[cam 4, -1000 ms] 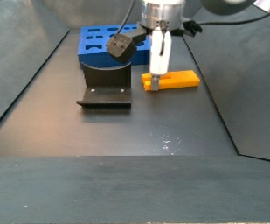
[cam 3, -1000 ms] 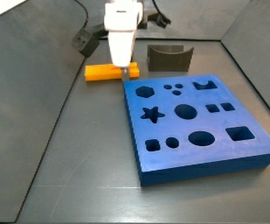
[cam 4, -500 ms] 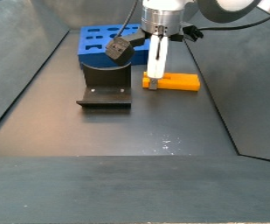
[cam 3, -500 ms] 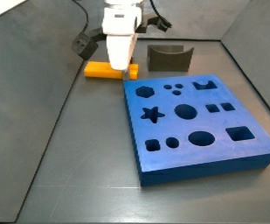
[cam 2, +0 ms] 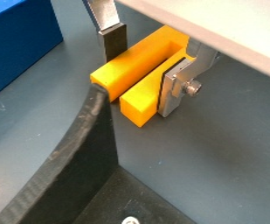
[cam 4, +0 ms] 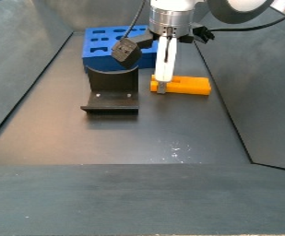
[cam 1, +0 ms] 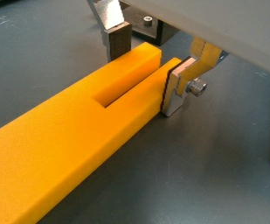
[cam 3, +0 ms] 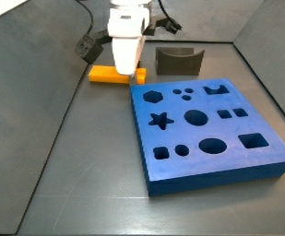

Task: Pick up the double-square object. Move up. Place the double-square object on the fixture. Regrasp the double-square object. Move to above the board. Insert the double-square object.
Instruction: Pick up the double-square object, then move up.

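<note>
— Any writing, label or number to read anywhere here?

— None that I can make out. The double-square object point(cam 1: 96, 131) is plain yellow-orange, the board point(cam 3: 207, 129) is plain blue with only cut-out shapes, and the fixture point(cam 4: 110, 95) is bare and dark.

— And the claw?

— The claw point(cam 1: 145, 63) sits astride one end of the double-square object; its silver fingers point(cam 2: 178, 86) carry no markings.

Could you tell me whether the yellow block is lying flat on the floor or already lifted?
Lying flat, apparently: the yellow block rests on the floor, the gripper straddling one end.
</note>
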